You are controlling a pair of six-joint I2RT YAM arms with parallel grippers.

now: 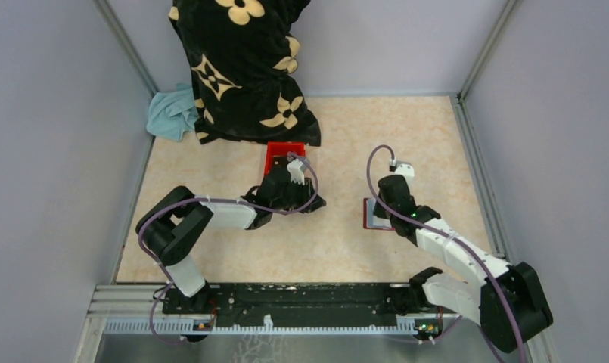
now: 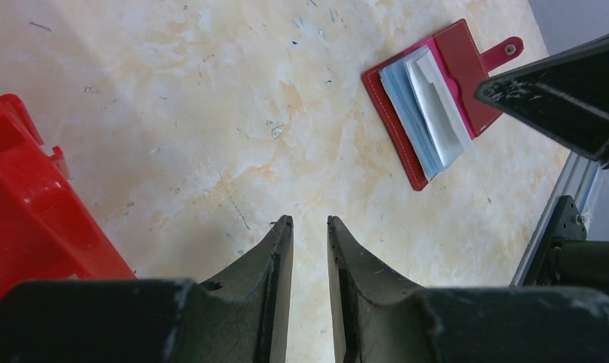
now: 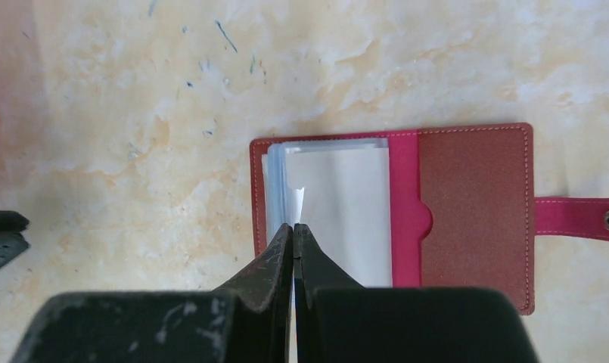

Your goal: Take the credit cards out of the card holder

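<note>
Done: holder [image 3: 475, 212] lies open.
Remaining: cards [image 3: 339, 212] inside it.
Right gripper [image 3: 294, 227]: shut above the holder, empty.
Left gripper [image 2: 310, 223]: slightly apart, empty.

card holder [image 3: 475, 212]: grainy matt leather look
credit cards [image 3: 346, 227]: kinda glossy plastic
table [image 3: 135, 113]: smooth marbled top
box [image 2: 29, 219]: shiny plastic

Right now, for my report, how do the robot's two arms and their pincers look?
The left arm and right arm share one build: bulky black joints joined by white links. A thin purple cable runs along each. The left pincer and right pincer are black and tapered, scuffed with pale marks.
</note>
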